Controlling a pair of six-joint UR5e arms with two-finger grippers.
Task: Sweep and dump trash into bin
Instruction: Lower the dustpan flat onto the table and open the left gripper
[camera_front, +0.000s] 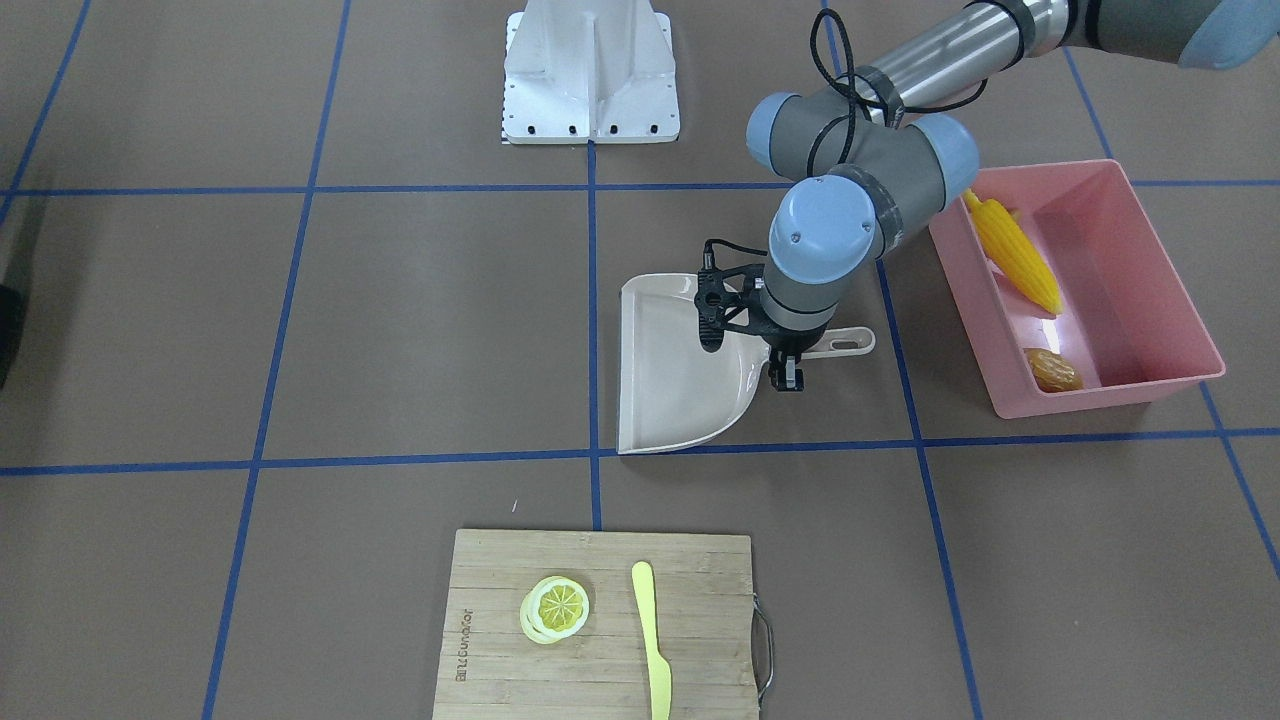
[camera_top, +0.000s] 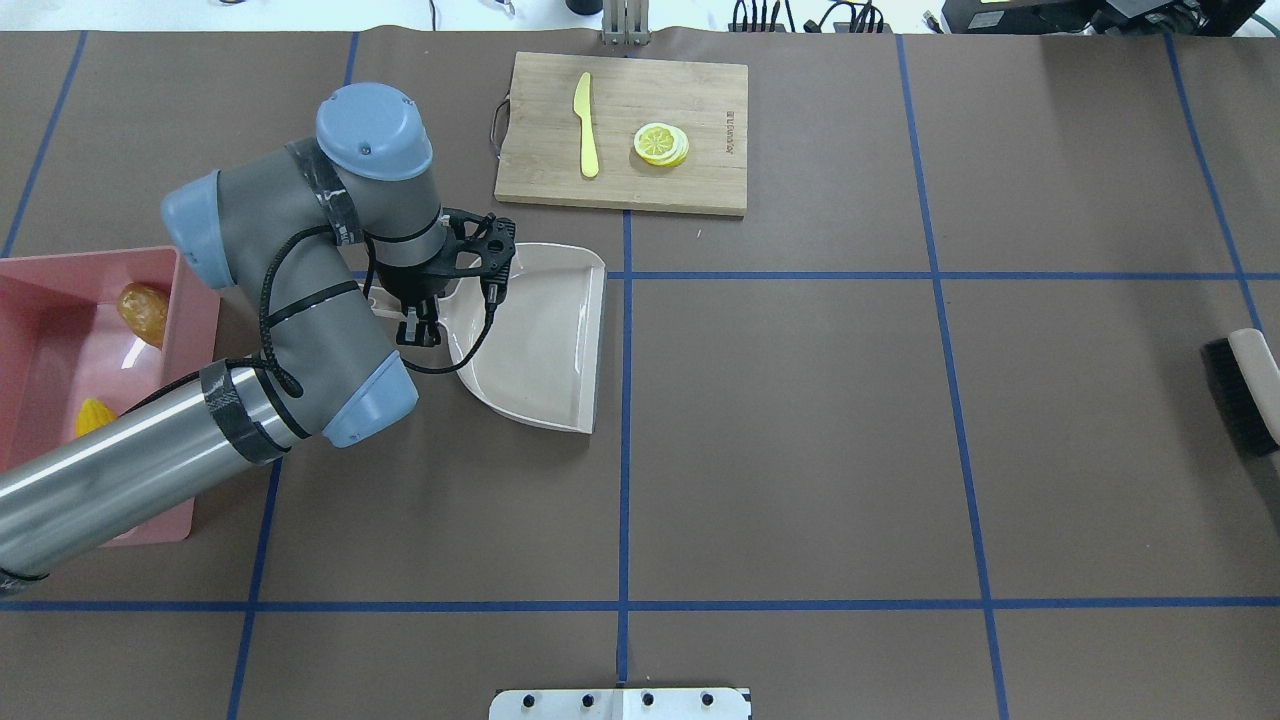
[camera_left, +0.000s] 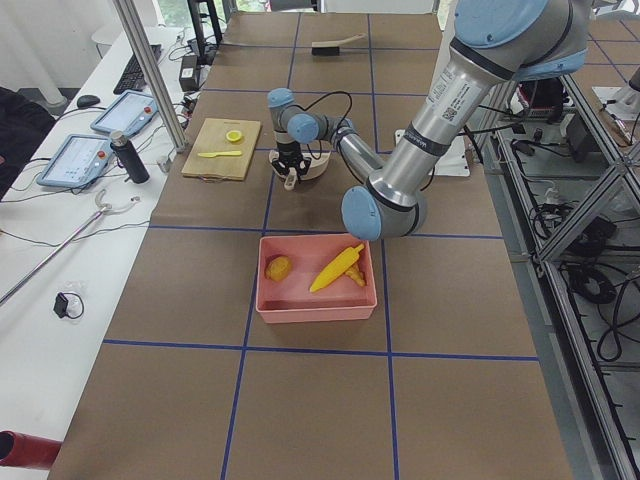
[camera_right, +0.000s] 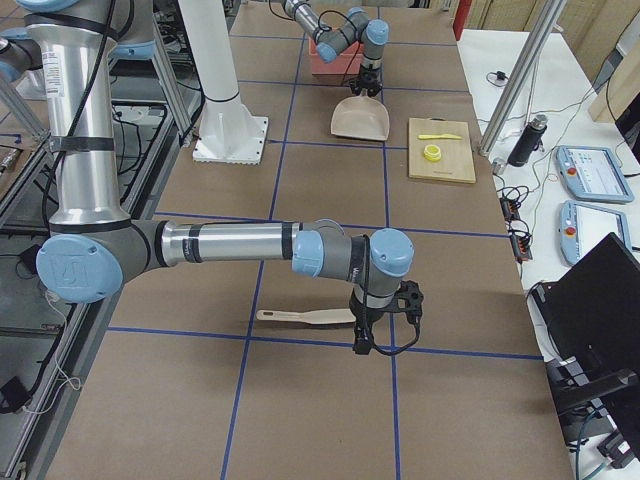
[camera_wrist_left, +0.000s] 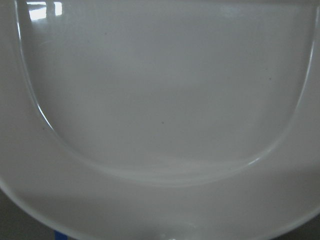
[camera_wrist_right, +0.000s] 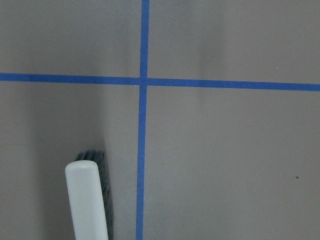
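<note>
Beneath my left claw (camera_front: 786, 378) sits the empty dustpan (camera_front: 665, 370); I cannot tell whether its jaws grip the handle (camera_front: 845, 342). Beside it, the corn cob (camera_front: 1020, 258) and potato (camera_front: 1053, 371) lie in the bin (camera_front: 1110, 398). Lifting while clamped could drag the dustpan against it.

Bamboo cutting board (camera_front: 700, 590) sits on the brown surface (camera_front: 400, 320). A lemon slice (camera_front: 555, 609) and a pale yellow plastic knife (camera_front: 652, 640) lie on it, side by side but apart, the knife nearer the board's metal handle (camera_front: 766, 645). Blue tape lines (camera_front: 593, 250) grid the surface; a dark bottle (camera_left: 130, 157) and two tablets (camera_left: 125, 112) are on the white side bench.
</note>
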